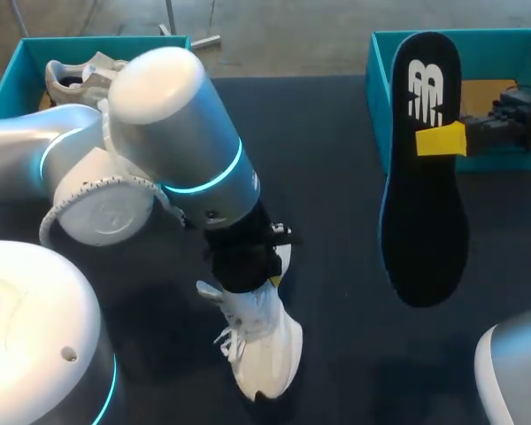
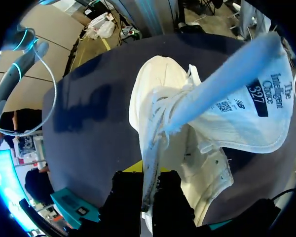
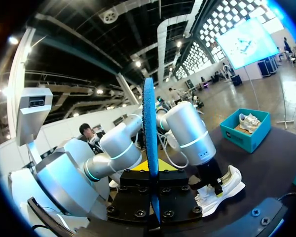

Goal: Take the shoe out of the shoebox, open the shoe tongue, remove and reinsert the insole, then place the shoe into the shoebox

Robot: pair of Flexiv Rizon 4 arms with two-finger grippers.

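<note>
Holding a white sneaker (image 1: 265,350) down near the middle of the dark bench (image 1: 336,159) with the left tool (image 2: 148,183), closed narrow on the side wall of the upper beside the laces. Seen from the left wrist with the tongue (image 2: 246,103) lifted clear of the opening, label side showing.

Gripping a black insole (image 1: 423,204) with the right tool (image 1: 442,140), pinched flat across the heel half and held up over the bench's right side. Toe end hanging toward the near edge, heel end overlapping the teal shoebox (image 1: 376,88) in the head view.

Judged light and floppy, likely to bend and swing from a single pinch. Probably best steered toe-first into the shoe, with the grip kept near the heel, leaving the free end to slide in under the tongue. Judged soft and collapsible in the sneaker's upper too, so better held by the stiffer collar or eyelet row than by the tongue.

Leaving open bench between sneaker and insole, well apart, with room to bring the two together. Hemmed in at the far right by the shoebox wall and at the far left by a second teal box (image 1: 106,41) carrying another sneaker (image 1: 75,75). Crowded above the shoe by the bulky left arm (image 1: 177,133), a likely obstacle to any approach from that side.
</note>
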